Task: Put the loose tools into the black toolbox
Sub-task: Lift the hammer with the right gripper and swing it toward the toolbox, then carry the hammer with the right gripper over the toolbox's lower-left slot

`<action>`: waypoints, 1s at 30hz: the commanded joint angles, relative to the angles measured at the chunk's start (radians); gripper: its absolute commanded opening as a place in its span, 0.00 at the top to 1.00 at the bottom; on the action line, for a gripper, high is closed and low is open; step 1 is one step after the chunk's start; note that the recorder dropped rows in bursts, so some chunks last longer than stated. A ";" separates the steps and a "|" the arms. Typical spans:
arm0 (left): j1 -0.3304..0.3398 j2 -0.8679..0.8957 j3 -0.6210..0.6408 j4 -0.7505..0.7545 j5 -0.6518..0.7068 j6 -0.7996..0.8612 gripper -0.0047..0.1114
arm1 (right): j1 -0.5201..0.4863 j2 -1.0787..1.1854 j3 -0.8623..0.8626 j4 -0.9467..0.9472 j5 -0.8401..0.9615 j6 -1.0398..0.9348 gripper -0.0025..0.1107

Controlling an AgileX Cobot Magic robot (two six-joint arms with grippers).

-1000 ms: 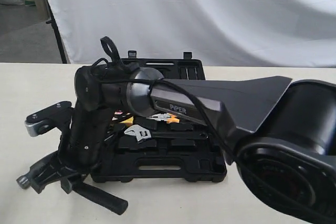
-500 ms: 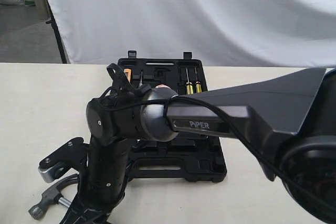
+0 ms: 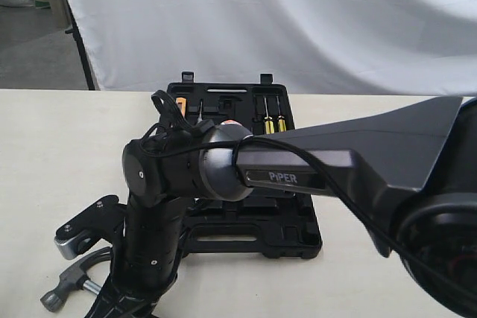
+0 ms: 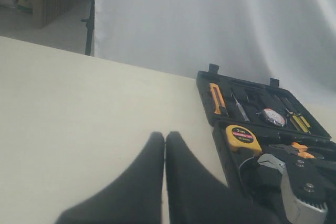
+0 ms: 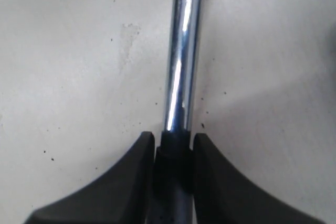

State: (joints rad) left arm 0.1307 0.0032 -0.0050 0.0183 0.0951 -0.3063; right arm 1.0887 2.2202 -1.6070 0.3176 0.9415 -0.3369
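Exterior view: the right arm (image 3: 283,173) reaches across the open black toolbox (image 3: 298,243) and bends down to the table (image 3: 45,147) off the case's front left corner. There the steel head of the claw hammer (image 3: 58,294) shows, outside the case. Two yellow-handled screwdrivers (image 3: 269,124) sit in the toolbox's rear half. The arm's tool is cut off by the picture's edge here.

Left wrist view: the left gripper (image 4: 165,136) hangs over bare table beside the toolbox, its two dark fingers pressed together and holding nothing. Inside the case lie a yellow tape measure (image 4: 242,137), the small tape roll (image 4: 273,117) in the rear half, and the silver head of the adjustable wrench (image 4: 269,160) in the front half.

Right wrist view: the right gripper (image 5: 175,150) is clamped narrowly on the hammer's black handle, right where the chrome shaft begins. The shaft runs away from the fingers, low over the pale tabletop. The toolbox is out of sight here.
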 commanded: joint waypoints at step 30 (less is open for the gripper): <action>0.025 -0.003 -0.003 0.004 -0.007 -0.005 0.95 | -0.001 -0.013 0.003 -0.013 0.010 0.002 0.68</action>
State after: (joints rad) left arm 0.1307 0.0032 -0.0050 0.0183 0.0951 -0.3063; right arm 1.0887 2.2202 -1.6070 0.3160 0.9415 -0.3331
